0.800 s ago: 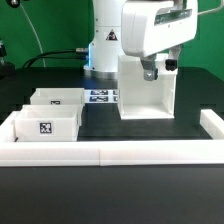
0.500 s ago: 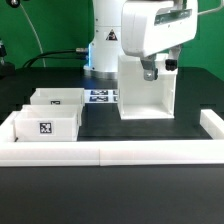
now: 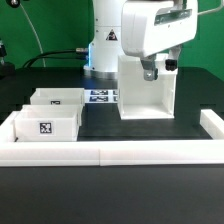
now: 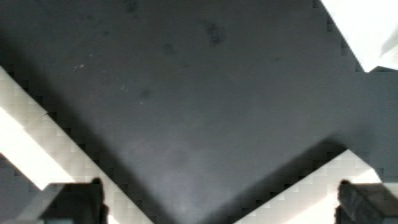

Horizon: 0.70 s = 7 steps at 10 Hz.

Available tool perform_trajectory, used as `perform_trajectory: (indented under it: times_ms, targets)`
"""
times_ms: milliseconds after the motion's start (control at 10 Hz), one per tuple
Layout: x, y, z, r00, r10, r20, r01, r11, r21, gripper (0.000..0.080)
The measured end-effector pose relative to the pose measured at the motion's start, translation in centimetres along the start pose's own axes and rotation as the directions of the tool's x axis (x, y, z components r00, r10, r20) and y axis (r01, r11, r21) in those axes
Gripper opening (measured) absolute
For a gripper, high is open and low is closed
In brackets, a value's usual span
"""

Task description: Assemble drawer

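The drawer's tall open-fronted box housing [image 3: 146,92] stands upright on the black table at the exterior view's middle right. Two small open-top trays sit at the left: the nearer tray [image 3: 46,125] shows a square tag on its front, the farther tray [image 3: 56,98] is just behind it. My gripper [image 3: 150,71] hangs in front of the housing, clear of it. In the wrist view the gripper [image 4: 217,203] is open and empty, its dark fingers [image 4: 71,204] wide apart over a dark surface flanked by white walls [image 4: 32,140].
The marker board [image 3: 100,96] lies flat between the trays and the housing. Low white rails edge the table at the front [image 3: 110,152] and at the exterior view's right [image 3: 212,124]. The robot's base [image 3: 104,40] stands behind the housing.
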<state>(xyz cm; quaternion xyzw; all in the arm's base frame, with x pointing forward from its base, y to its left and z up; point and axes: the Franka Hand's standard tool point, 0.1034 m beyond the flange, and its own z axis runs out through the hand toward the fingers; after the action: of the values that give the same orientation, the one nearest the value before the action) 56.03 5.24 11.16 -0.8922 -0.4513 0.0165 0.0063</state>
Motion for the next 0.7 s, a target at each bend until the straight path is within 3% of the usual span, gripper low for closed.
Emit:
perform_trajectory:
  times_ms: [200,500,700]
  targets:
    - [-1.1,-0.8,-0.4,0.999,0.048,0.001,-0.048,0.999,-0.004,0.0650]
    - [-3.4,-4.1,-2.7,0.968,0.250,0.006,-0.250,0.968,-0.020,0.0650]
    - [-4.2,-7.2,-3.7,0.931,0.366,0.014,-0.365,0.930,-0.028,0.0650]
